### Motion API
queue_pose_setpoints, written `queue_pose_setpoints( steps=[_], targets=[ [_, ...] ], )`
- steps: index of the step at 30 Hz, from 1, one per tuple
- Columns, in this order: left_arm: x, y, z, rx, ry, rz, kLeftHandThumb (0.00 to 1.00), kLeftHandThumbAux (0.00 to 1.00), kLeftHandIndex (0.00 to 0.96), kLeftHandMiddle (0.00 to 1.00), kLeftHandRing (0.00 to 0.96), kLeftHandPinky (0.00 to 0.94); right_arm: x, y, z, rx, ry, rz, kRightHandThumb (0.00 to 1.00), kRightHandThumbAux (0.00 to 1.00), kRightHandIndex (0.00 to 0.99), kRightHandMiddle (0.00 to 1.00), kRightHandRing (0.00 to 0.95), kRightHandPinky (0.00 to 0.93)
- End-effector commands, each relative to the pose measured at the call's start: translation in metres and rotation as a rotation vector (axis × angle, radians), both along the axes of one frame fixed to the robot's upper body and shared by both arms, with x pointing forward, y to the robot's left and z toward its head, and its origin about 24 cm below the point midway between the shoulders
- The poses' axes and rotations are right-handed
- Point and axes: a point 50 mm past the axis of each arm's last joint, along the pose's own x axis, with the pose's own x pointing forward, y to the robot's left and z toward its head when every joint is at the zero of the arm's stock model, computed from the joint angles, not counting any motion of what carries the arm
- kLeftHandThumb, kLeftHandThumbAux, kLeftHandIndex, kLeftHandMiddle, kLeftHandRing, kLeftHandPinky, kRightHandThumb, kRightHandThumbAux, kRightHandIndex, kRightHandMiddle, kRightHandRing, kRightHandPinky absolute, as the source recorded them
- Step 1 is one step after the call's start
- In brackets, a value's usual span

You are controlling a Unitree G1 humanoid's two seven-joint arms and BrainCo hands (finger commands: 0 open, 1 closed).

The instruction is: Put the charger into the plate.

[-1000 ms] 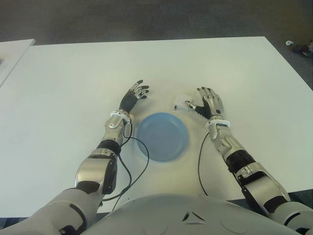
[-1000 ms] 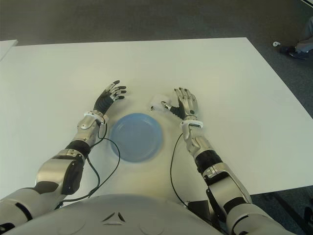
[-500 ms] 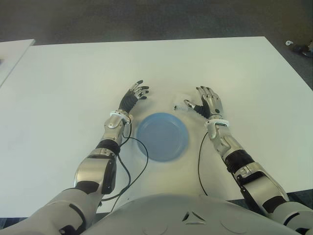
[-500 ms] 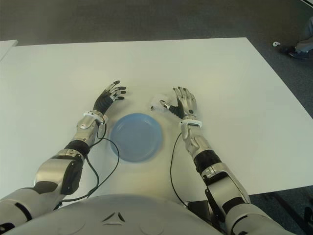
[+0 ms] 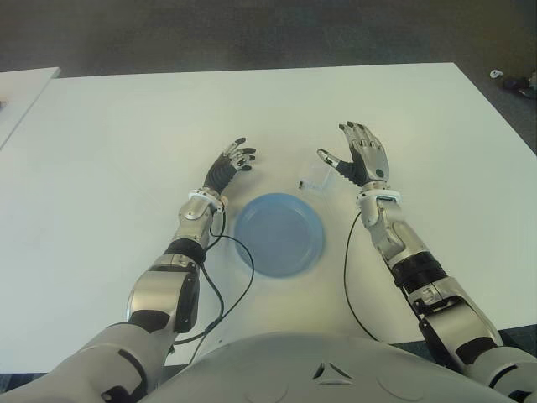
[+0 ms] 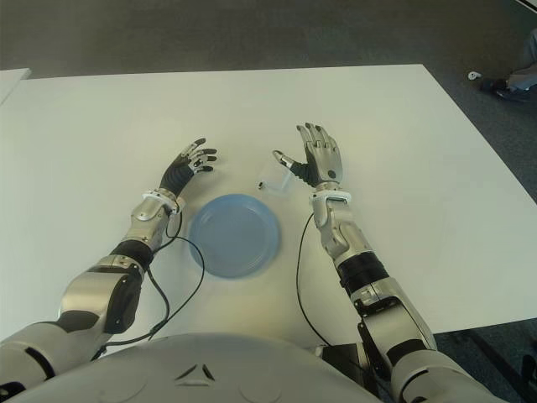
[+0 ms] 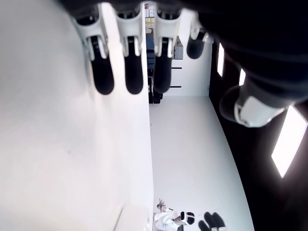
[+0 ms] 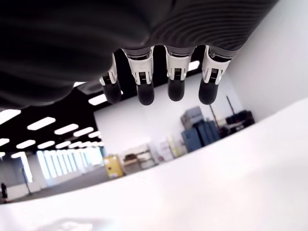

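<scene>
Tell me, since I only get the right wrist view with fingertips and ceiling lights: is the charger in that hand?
Observer: No. The right hand is open and holds nothing; the charger lies on the table just beside its thumb, on the robot's left of it.
Operator: Where is the plate from there?
Observer: The blue plate lies nearer the robot than the charger, and nothing is in it.
Operator: And the left hand?
Observer: The left hand shows open beyond the plate's left side, holding nothing.
</scene>
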Motion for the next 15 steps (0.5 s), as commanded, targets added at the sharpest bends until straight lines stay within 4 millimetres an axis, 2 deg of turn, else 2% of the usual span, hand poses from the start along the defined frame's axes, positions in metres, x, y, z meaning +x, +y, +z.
queue_pose_setpoints(
  steps=[1,11,15],
  targets=[
    [-0.0174,0.0028,-0.0250,0.027,0.142,-0.013,0.000,0.466,0.080,0.236,0.254,0.269,-0.0042,-0.0001,-0.0052,-0.014,0.043,0.009,0.275,0.076,0.000,0.000,0.000,0.000],
    [-0.0172,0.0013,-0.0255,0.033,0.148,-0.011,0.000,0.462,0.073,0.231,0.251,0.271,-0.0038,0.0032,-0.0065,-0.017,0.098,0.074,0.272,0.087,0.000,0.000,0.000,0.000],
    [-0.0173,0.0007,-0.0257,0.032,0.149,-0.010,0.000,0.455,0.070,0.232,0.254,0.277,-0.0036,0.0043,-0.0077,-0.041,0.143,0.154,0.281,0.086,0.000,0.000,0.000,0.000]
  ],
)
